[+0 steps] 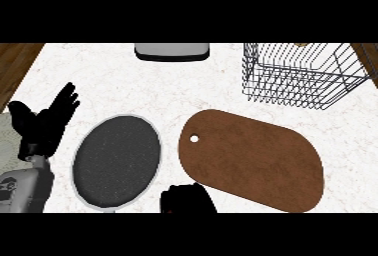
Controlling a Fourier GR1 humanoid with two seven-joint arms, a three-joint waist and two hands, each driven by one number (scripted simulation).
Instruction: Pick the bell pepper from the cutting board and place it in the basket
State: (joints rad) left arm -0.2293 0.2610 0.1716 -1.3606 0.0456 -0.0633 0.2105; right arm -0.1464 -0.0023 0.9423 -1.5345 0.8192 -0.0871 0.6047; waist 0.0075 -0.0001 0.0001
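Observation:
The brown cutting board lies right of centre with nothing showing on its top. My right hand is at the board's near left corner, low in the view, bunched into a compact curl. Only a small reddish speck of the bell pepper shows at the hand's lower left; the rest is hidden. The wire basket stands at the far right, well away from the hand. My left hand rests open at the left edge, fingers up.
A dark grey oval pan with a pale rim lies left of the board, close to my right hand. A grey and white appliance sits at the counter's far edge. Wooden floor shows past the counter's left side.

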